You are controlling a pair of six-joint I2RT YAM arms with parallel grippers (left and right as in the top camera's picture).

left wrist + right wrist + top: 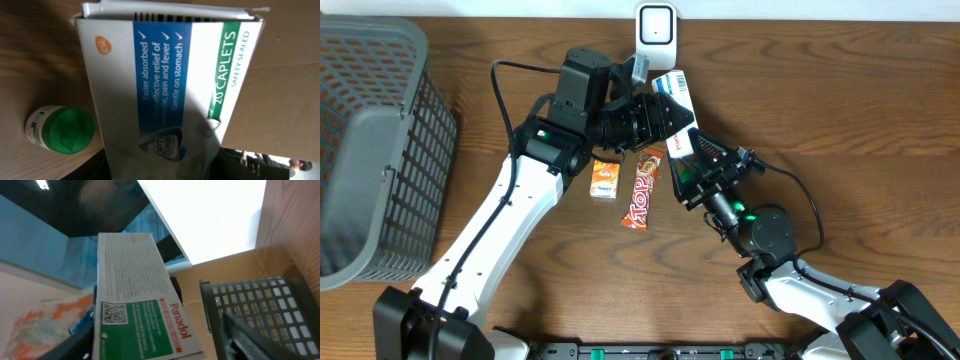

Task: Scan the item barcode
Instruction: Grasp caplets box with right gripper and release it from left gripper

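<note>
Panadol box [137,310]: lower end cut off by the frame bottom in the right wrist view; side print too small to read; logo dark and blurred in the left wrist view.
Basket [370,150]: cut off by the left frame edge overhead.
Right claw [690,155]: fingertip contact with the box not discernible.

A grey mesh basket [380,150] takes up the nine o'clock side of the wooden table [840,120]. Near the centre lies a small orange packet [605,179]. Just beside it at three o'clock is a long red-and-orange chocolate bar [642,189] (lettering too small to read surely). The left wrist view shows a green-lidded white tub [61,129] at eight o'clock.
</note>
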